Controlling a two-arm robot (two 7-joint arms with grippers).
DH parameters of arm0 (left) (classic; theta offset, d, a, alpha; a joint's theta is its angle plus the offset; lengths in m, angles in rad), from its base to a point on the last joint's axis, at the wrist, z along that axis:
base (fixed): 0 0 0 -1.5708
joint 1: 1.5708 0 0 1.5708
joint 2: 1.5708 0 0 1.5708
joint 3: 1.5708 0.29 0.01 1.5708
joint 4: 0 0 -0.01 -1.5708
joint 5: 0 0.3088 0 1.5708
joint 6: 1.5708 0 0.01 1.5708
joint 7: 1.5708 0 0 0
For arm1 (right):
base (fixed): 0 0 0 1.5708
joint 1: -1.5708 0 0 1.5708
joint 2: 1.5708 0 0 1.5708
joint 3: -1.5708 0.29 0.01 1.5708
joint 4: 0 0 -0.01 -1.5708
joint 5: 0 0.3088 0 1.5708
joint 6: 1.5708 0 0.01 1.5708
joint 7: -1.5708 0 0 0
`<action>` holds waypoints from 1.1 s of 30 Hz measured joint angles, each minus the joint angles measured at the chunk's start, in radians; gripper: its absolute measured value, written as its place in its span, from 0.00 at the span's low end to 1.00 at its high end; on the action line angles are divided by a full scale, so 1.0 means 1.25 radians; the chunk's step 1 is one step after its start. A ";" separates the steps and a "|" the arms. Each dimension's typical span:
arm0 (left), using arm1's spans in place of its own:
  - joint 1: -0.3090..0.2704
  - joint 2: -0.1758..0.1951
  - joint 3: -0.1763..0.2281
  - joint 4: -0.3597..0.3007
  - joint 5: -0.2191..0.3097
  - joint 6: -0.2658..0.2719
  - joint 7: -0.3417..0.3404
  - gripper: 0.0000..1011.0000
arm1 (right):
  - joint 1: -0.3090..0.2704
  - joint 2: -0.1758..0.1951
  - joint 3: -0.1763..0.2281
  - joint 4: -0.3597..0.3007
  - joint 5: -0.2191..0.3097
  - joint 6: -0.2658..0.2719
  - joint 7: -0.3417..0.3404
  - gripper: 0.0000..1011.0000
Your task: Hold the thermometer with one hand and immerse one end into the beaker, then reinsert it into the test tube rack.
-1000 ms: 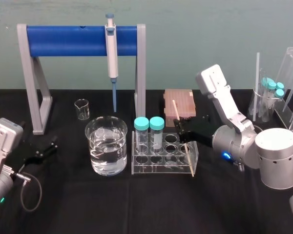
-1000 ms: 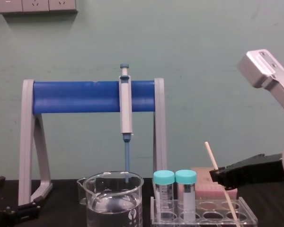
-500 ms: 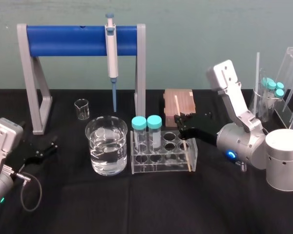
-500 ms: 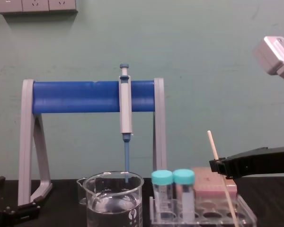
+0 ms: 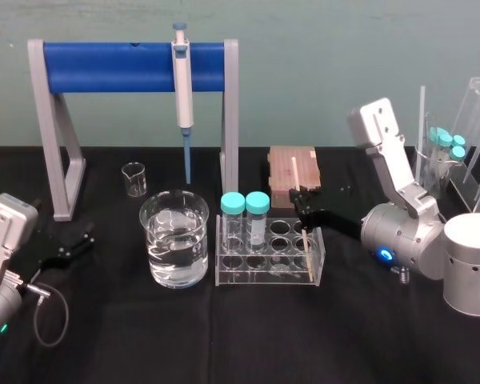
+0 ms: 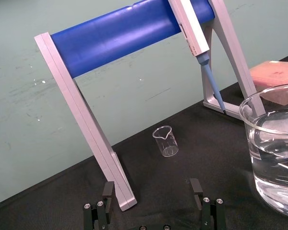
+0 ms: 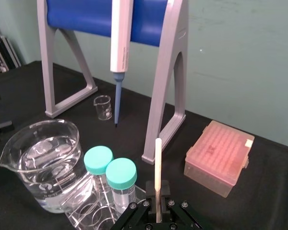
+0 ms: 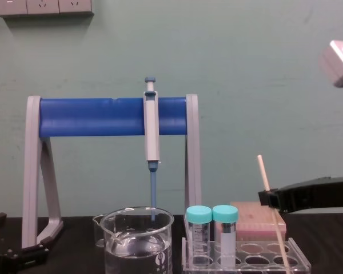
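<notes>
Thermometer [image 5: 306, 248] near upright, long axis vertical, top leaning slightly left, lower end in right end of test tube rack [image 5: 264, 276]. Left gripper [image 5: 82, 240] parked far left, fingers spread wide, empty. Beaker [image 5: 174, 238] holds water, just left of rack. Right gripper [image 5: 301, 202] clamped on thermometer mid-shaft, above rack.

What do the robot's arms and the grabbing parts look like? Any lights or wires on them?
Both arms have silver-grey shells, with boxy links and thick rounded joints. The right arm carries a small blue light. The left arm has a green light and a looping black cable. The right gripper and left gripper are black with slim fingers.
</notes>
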 joint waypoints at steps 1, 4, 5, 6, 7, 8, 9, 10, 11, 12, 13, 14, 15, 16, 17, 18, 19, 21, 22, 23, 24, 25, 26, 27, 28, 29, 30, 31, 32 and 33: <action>0.000 0.000 0.000 0.000 0.000 0.000 0.000 0.99 | -0.003 -0.001 0.005 -0.003 0.002 -0.003 -0.002 0.05; 0.000 0.000 0.000 0.000 0.000 0.000 0.000 0.99 | -0.007 -0.002 0.013 -0.008 0.007 -0.011 -0.005 0.05; 0.000 0.000 0.000 0.000 0.000 0.000 0.000 0.99 | -0.010 -0.003 0.018 -0.011 0.012 -0.018 -0.006 0.05; 0.000 0.000 0.000 0.000 0.000 0.000 0.000 0.99 | -0.014 -0.005 0.024 -0.015 0.018 -0.026 -0.007 0.05; 0.000 0.000 0.000 0.000 0.000 0.000 0.000 0.99 | -0.014 -0.005 0.024 -0.015 0.018 -0.026 -0.007 0.05; 0.000 0.000 0.000 0.000 0.000 0.000 0.000 0.99 | -0.019 -0.005 0.030 -0.020 0.025 -0.036 -0.006 0.05; 0.000 0.000 0.000 0.000 0.000 0.000 0.000 0.99 | -0.021 -0.005 0.032 -0.021 0.028 -0.040 -0.006 0.06; 0.000 0.000 0.000 0.000 0.000 0.000 0.000 0.99 | -0.025 -0.004 0.037 -0.026 0.036 -0.051 -0.005 0.05; 0.000 0.000 0.000 0.000 0.000 0.000 0.000 0.99 | -0.028 -0.004 0.040 -0.028 0.040 -0.057 -0.004 0.05; 0.000 0.000 0.000 0.000 0.000 0.000 0.000 0.99 | -0.030 -0.003 0.042 -0.031 0.045 -0.063 -0.003 0.05; 0.000 0.000 0.000 0.000 0.000 0.000 0.000 0.99 | -0.033 -0.002 0.044 -0.033 0.049 -0.068 -0.002 0.06; 0.000 0.000 0.000 0.000 0.000 0.000 0.000 0.99 | -0.037 -0.001 0.049 -0.038 0.057 -0.079 0.000 0.05; 0.000 0.000 0.000 0.000 0.000 0.000 0.000 0.99 | -0.040 0.000 0.052 -0.042 0.062 -0.084 0.002 0.05; 0.000 0.000 0.000 0.000 0.000 0.000 0.000 0.99 | -0.046 0.003 0.057 -0.048 0.070 -0.094 0.004 0.05; 0.000 0.000 0.000 0.000 0.000 0.000 0.000 0.99 | -0.048 0.004 0.059 -0.052 0.074 -0.098 0.005 0.06; 0.000 0.000 0.000 0.000 0.000 0.000 0.000 0.99 | -0.051 0.006 0.061 -0.056 0.078 -0.103 0.007 0.05; 0.000 0.000 0.000 0.000 0.000 0.000 0.000 0.99 | -0.054 0.007 0.063 -0.060 0.081 -0.108 0.008 0.05; 0.000 0.000 0.000 0.000 0.000 0.000 0.000 0.99 | -0.060 0.014 0.068 -0.071 0.087 -0.123 0.009 0.05; 0.000 0.000 0.000 0.000 0.000 0.000 0.000 0.99 | -0.062 0.016 0.070 -0.076 0.089 -0.129 0.010 0.05; 0.000 0.000 0.000 0.000 0.000 0.000 0.000 0.99 | -0.067 0.022 0.074 -0.085 0.093 -0.140 0.012 0.05; 0.000 0.000 0.000 0.000 0.000 0.000 0.000 0.99 | -0.068 0.024 0.075 -0.089 0.095 -0.147 0.014 0.05; 0.000 0.000 0.000 0.000 0.000 0.000 0.000 0.99 | -0.071 0.028 0.079 -0.096 0.100 -0.160 0.018 0.05; 0.000 0.000 0.000 0.000 0.000 0.000 0.000 0.99 | -0.071 0.030 0.080 -0.098 0.102 -0.165 0.020 0.06; 0.000 0.000 0.000 0.000 0.000 0.000 0.000 0.99 | -0.071 0.031 0.081 -0.101 0.105 -0.173 0.023 0.05; 0.000 0.000 0.000 0.000 0.000 0.000 0.000 0.99 | -0.071 0.033 0.082 -0.103 0.108 -0.180 0.027 0.06; 0.000 0.000 0.000 0.000 0.000 0.000 0.000 0.99 | -0.070 0.035 0.083 -0.105 0.112 -0.188 0.031 0.05; 0.000 0.000 0.000 0.000 0.000 0.000 0.000 0.99 | -0.068 0.036 0.084 -0.106 0.116 -0.194 0.035 0.05; 0.000 0.000 0.000 0.000 0.000 0.000 0.000 0.99 | -0.064 0.038 0.085 -0.109 0.122 -0.205 0.042 0.05; 0.000 0.000 0.000 0.000 0.000 0.000 0.000 0.99 | -0.061 0.039 0.086 -0.110 0.126 -0.211 0.046 0.05; 0.000 0.000 0.000 0.000 0.000 0.000 0.000 0.99 | -0.056 0.040 0.086 -0.111 0.133 -0.222 0.052 0.05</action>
